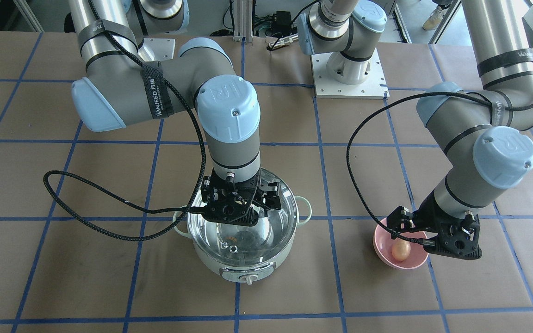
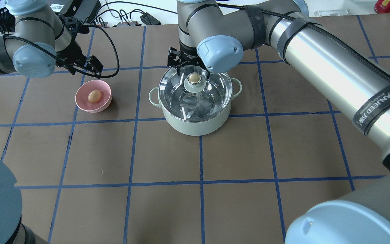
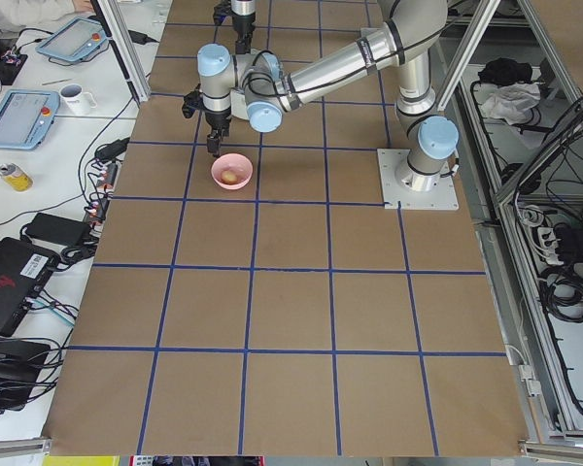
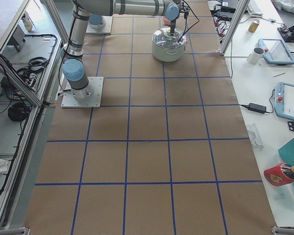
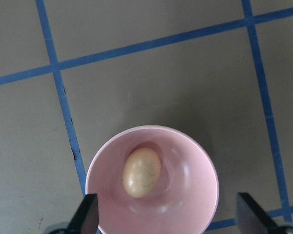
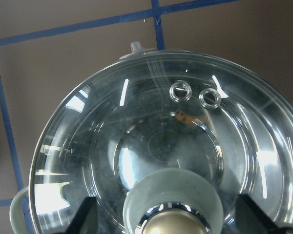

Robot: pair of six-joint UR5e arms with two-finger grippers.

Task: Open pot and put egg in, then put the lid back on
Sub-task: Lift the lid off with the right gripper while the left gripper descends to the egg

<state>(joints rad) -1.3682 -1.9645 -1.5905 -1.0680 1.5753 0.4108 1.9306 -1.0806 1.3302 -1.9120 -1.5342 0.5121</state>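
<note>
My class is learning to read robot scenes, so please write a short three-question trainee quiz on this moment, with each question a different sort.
1. True or false: the lid sits on the pot.
2. Where is the egg? A in the pot; B in the pink bowl; C on the lid.
3. Fill in: the right gripper has its jaws open on either side of the lid's ____.
Key: 1 true; 2 B; 3 knob.
</note>
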